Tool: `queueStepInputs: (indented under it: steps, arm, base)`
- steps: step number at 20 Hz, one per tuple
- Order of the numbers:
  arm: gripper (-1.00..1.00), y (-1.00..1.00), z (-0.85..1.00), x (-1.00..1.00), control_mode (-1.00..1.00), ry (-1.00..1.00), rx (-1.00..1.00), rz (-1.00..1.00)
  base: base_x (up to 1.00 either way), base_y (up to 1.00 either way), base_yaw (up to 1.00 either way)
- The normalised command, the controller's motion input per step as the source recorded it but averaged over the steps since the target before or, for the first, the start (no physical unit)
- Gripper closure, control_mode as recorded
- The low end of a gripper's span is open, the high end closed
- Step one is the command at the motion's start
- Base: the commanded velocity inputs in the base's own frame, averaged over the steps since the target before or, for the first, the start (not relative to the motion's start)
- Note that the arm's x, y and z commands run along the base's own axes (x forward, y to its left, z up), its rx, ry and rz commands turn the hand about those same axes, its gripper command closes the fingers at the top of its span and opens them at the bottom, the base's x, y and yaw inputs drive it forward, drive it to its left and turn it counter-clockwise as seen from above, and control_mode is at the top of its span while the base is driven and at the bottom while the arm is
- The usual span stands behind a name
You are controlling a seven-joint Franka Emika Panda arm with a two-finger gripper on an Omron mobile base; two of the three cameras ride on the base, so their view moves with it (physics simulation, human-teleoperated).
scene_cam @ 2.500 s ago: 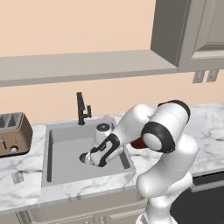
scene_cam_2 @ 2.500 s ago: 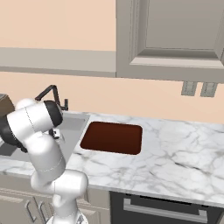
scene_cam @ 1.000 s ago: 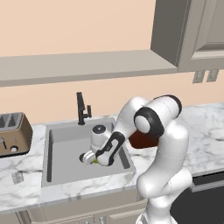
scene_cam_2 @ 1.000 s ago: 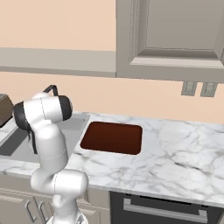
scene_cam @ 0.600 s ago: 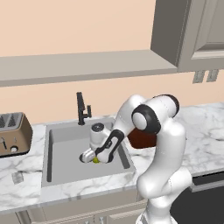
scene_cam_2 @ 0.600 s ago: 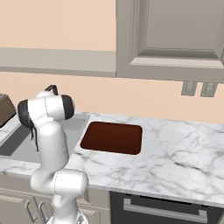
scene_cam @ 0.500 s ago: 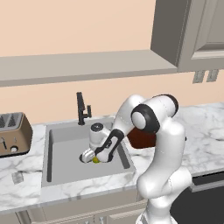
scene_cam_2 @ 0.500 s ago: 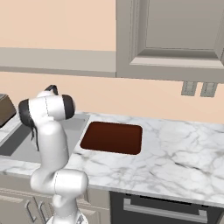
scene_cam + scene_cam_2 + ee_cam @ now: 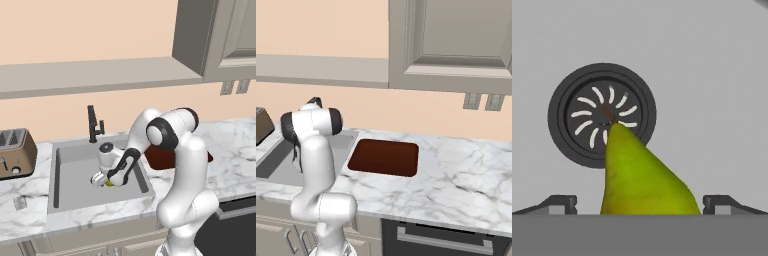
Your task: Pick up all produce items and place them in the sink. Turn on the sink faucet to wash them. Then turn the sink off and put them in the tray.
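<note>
A brown toaster (image 9: 15, 152) stands on the marble counter (image 9: 25, 190) left of the sink (image 9: 75, 175), with the black faucet (image 9: 93, 124) at the basin's back rim. Low inside the sink, the gripper (image 9: 102, 180) has its fingers spread wide either side of a yellow-green pear (image 9: 643, 180), whose tip points at the round drain (image 9: 602, 114); whether they touch it I cannot tell. The red-brown tray (image 9: 384, 157) lies right of the sink
</note>
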Motion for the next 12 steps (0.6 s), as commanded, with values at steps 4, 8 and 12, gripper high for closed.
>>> queueStepInputs:
  steps: [4, 8, 12]
  arm:
    - [-1.0, 0.0, -0.2, 0.0, -1.0, 0.0, -0.01, 0.0]
    - [1.0, 0.0, -0.35, 0.06, -1.0, 0.02, -0.01, 0.0]
    - [1.0, 0.01, -0.26, 0.06, -1.0, 0.05, -0.01, 0.0]
  base:
    - [0.0, 0.0, 0.0]
    - [0.0, 0.0, 0.0]
    - [0.0, 0.0, 0.0]
